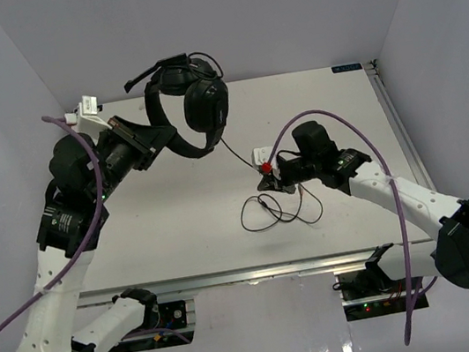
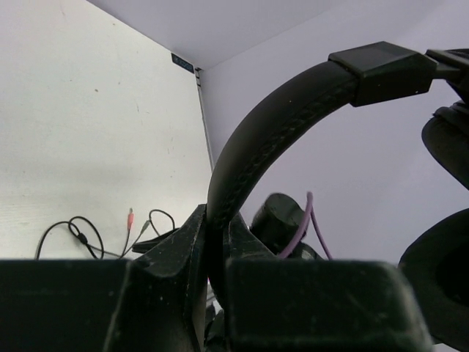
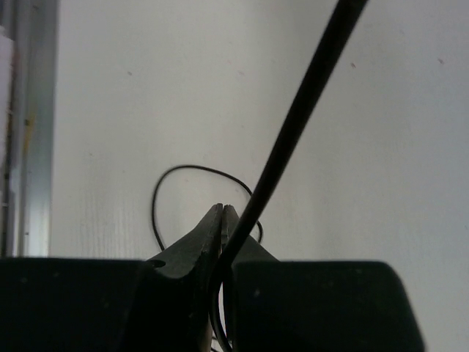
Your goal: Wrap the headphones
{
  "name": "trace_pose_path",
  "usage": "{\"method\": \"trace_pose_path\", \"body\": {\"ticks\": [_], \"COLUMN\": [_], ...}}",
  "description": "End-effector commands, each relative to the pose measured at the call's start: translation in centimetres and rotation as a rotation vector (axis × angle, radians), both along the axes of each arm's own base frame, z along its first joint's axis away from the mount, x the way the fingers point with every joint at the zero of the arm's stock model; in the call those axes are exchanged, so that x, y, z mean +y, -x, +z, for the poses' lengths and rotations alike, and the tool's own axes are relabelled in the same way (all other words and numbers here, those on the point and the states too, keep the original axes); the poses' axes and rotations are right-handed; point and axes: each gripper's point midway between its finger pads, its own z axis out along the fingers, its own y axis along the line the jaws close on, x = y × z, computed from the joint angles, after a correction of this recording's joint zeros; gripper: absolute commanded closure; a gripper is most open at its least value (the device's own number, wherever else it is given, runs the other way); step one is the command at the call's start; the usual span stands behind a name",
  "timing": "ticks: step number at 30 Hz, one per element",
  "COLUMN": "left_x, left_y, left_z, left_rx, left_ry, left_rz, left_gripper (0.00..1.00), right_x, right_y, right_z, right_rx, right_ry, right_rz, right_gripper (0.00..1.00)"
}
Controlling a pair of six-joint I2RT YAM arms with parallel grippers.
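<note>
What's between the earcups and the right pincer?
The headset cable, strung over bare table from the earcups down into the right pincer. The top view shows it.

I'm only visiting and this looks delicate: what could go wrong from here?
The right gripper pinches the thin cable while the left gripper holds the headphones up by the headband; pulling apart might strain it or make it slip. The loose loops on the table might tangle.
</note>
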Motion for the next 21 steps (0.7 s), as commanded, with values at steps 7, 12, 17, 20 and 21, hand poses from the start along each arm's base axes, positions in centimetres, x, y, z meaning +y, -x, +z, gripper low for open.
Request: {"method": "trace_pose_path", "body": {"ticks": [7,12,17,20,21], "left_x": [0.0,0.5,0.1,0.1,0.1], "left_y": [-8.4,-11.4,-13.6,-14.8,-15.0], "left_z": [-2.4,-6.9,-10.0,-12.0,-12.6], "left_rx": [0.013,0.066,0.107,0.139,0.148], "left_ry": [0.026,-0.098,-0.196,-0.241,-0.252], "left_rz": [0.204,0.28,0.293,0.311,0.314], "left_gripper": [1.0,1.0,1.0,1.0,1.0], "right_x": [-7.6,-9.3,-9.9,-8.9,-8.4], "right_y": [-6.5,-5.9,-6.5,-6.0,-5.8], "right_z": [2.3,2.9,3.7,5.2,5.7], "right_rx": [-0.308,-0.344,-0.476,-0.551,-0.594], "right_ry": [0.379,0.522,0.611,0.614,0.622], "right_rz": [-0.408,-0.36,-0.306,-0.238,-0.209], "right_gripper": [0.92,0.92,0.92,0.92,0.92]}}
